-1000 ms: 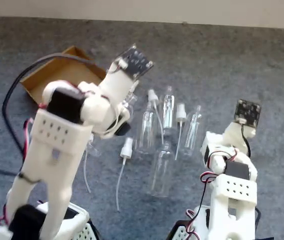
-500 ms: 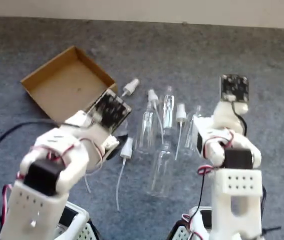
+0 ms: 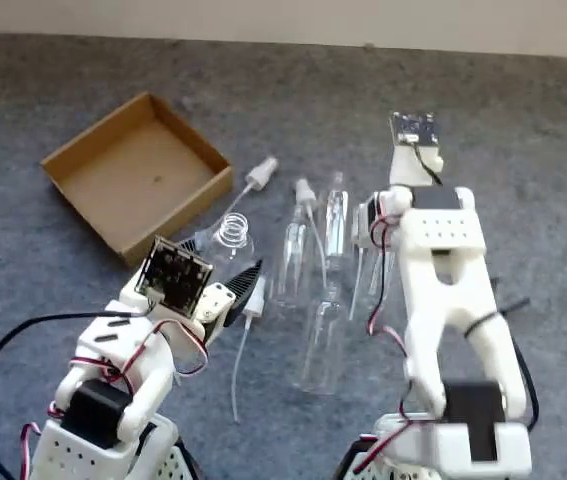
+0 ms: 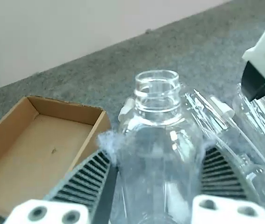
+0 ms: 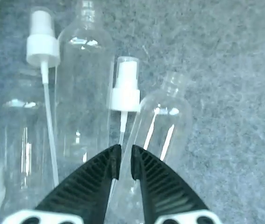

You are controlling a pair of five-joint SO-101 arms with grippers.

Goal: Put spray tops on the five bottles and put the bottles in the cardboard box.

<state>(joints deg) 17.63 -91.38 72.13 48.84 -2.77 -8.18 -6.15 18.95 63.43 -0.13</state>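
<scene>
Nothing is finished yet, by the look of it: the cardboard box (image 3: 123,175) at the far left has no bottle in it, and none I can see wears a top. The left gripper (image 4: 158,156) is clamped round a bottle (image 4: 158,116), its neck bare, just near-right of the box's corner. The right gripper (image 5: 122,151) sits low over the thin tube of a spray top (image 5: 125,91) lying among the other bottles (image 5: 83,70); whether it has hold I cannot tell. That cluster is tight, whereas the grey carpet (image 3: 523,150) on the right looks to offer swinging room
</scene>
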